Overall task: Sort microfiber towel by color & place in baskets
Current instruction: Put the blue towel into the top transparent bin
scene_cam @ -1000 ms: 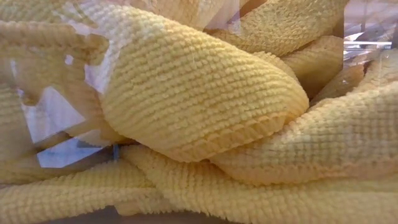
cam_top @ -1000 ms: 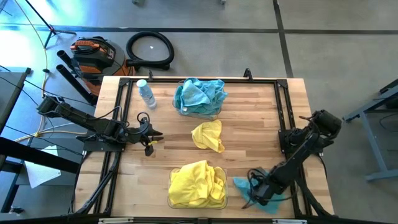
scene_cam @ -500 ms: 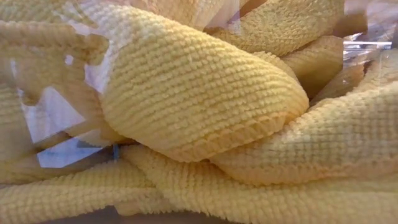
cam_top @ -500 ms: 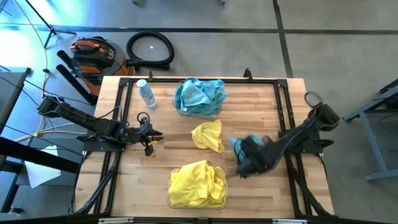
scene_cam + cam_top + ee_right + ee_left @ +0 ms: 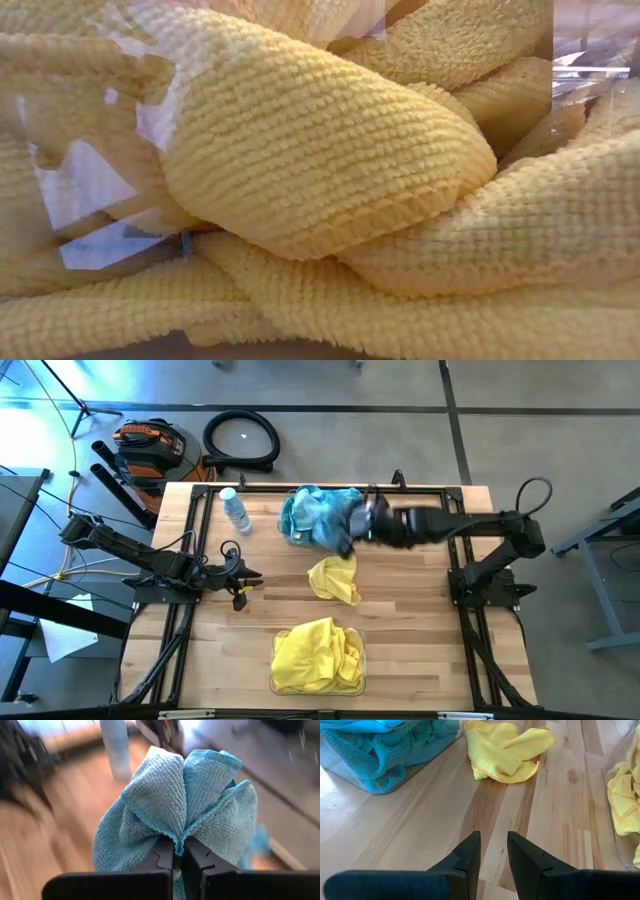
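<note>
Our right pincer (image 5: 178, 851) is clamped on a teal towel (image 5: 180, 805), over the teal basket's (image 5: 300, 535) 3 o'clock edge; release lies toward 9 o'clock. Our left pincer (image 5: 492, 852), narrowly parted, waits at the worktop's (image 5: 420, 620) 9 o'clock side

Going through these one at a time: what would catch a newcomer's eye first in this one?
First, the right gripper, stretched across the table's far side and shut on a teal towel at the teal-filled basket. Next, the basket of yellow towels at the near edge, which fills the low view. One loose yellow towel lies between the baskets, while the left gripper waits at the left.
</note>
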Controlling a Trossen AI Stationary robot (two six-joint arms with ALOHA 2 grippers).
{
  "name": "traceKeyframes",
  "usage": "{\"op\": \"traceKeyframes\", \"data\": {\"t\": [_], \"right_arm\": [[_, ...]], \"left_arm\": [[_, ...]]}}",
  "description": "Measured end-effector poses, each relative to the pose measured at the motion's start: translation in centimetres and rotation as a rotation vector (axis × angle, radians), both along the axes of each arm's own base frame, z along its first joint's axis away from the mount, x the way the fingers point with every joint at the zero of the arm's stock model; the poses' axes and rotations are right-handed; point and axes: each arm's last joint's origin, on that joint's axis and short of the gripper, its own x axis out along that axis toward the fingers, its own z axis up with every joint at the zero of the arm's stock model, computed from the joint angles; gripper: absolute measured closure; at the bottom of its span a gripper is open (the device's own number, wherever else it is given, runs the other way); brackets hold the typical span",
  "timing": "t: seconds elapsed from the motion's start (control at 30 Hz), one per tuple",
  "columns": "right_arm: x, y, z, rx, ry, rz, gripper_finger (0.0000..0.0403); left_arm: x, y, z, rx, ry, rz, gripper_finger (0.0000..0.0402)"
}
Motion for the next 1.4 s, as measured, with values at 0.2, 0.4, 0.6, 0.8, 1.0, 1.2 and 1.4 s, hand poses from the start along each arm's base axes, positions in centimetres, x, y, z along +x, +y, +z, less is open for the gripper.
{"op": "traceKeyframes", "data": {"t": [0.2,0.4,0.6,0.8,1.0,1.2,1.4], "right_arm": [[2.7,-5.5,1.5,-0.074,-0.169,0.079,0.0402],[5.5,-9.7,-3.7,-0.009,-0.023,0.046,0.0402],[7.5,-13.5,-10.5,0.171,0.093,-0.010,0.0402],[8.4,-16.1,-16.1,0.300,0.172,-0.038,0.0403],[8.9,-16.9,-19.0,0.340,0.216,-0.036,0.0401],[8.9,-17.1,-19.3,0.413,0.180,-0.023,0.0368],[9.3,-17.2,-18.0,0.463,0.158,-0.026,0.0304]], "left_arm": [[0.0,0.0,0.0,0.021,0.005,-0.014,0.0316],[0.0,0.0,0.0,0.027,0.007,-0.017,0.0316],[0.0,0.0,0.0,0.022,0.007,-0.015,0.0316],[0.0,0.0,0.0,0.022,0.006,-0.015,0.0316],[0.0,0.0,0.0,0.026,0.007,-0.017,0.0316],[0.0,0.0,0.0,0.027,0.008,-0.018,0.0316],[0.0,0.0,0.0,0.027,0.008,-0.018,0.0316]]}}
